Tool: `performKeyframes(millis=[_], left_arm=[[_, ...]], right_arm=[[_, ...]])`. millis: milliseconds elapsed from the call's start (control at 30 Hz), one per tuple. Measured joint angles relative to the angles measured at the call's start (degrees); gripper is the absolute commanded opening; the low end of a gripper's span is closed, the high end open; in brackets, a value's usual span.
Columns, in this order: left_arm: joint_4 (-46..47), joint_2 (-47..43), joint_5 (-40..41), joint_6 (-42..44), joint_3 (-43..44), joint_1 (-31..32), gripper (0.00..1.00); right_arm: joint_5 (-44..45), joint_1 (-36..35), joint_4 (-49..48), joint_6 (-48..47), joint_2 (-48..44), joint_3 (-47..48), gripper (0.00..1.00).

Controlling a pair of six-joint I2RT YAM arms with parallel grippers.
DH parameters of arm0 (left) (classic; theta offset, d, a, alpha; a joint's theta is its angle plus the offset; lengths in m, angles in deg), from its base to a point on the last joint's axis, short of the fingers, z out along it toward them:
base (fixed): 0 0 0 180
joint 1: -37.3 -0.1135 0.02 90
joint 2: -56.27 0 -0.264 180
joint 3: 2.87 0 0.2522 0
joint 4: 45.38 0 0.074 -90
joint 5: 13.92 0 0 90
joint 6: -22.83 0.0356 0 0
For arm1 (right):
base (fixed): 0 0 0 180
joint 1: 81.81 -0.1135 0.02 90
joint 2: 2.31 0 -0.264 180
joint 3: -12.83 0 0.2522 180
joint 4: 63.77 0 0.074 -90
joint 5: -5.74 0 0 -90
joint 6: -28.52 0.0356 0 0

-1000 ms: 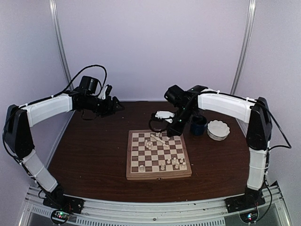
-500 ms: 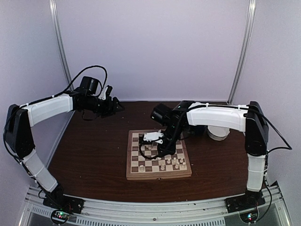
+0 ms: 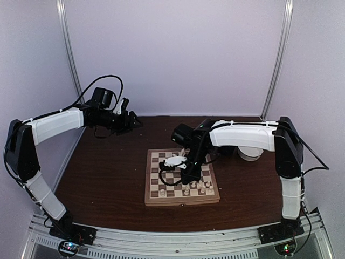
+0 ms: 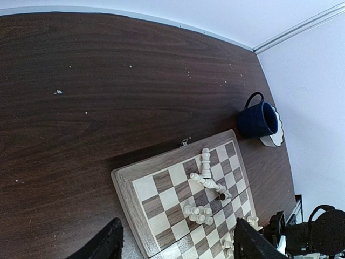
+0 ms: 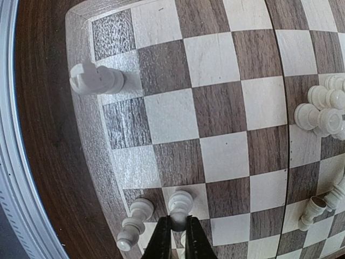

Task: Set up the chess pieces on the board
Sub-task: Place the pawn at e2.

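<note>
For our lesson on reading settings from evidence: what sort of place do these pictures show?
Probably a robotics lab test cell: left arm and right arm bolted to a metal rail, plain white walls between framing posts, and a chessboard staged on a dark wooden table.

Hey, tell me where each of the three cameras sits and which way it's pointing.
Top external: high behind the bases, facing down at the board; both arms show whole.
Left wrist: raised at far left, looking down at the board and blue mug; the open left gripper frames the bottom edge.
Right wrist: close above the board, the right gripper pinching a chess piece.
Shared: all see the board; both wrist views catch the pawn cluster.
</note>
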Motion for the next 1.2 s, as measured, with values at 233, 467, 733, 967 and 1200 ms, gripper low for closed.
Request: performKeyframes(millis=[233, 467, 733, 967, 1200], left_arm=[[0.0, 0.0, 0.0, 0.0, 0.0, 0.0, 0.7], [0.0, 0.0, -0.1, 0.0, 0.0, 0.0, 0.7], [0.0, 0.0, -0.3, -0.1, 0.0, 0.0, 0.7], [0.0, 0.0, -0.3, -0.2, 0.0, 0.0, 0.7], [0.0, 0.0, -0.4, -0.2, 0.0, 0.0, 0.7]], right_arm=[[0.0, 0.0, 0.0, -0.1, 0.0, 0.0, 0.07], [0.1, 0.0, 0.0, -0.1, 0.0, -0.2, 0.07], [0.3, 0.0, 0.0, -0.1, 0.0, -0.9, 0.08], [0.6, 0.0, -0.2, -0.3, 0.0, -1.2, 0.22], [1.4, 0.3, 0.1, -0.2, -0.1, -1.2, 0.3]])
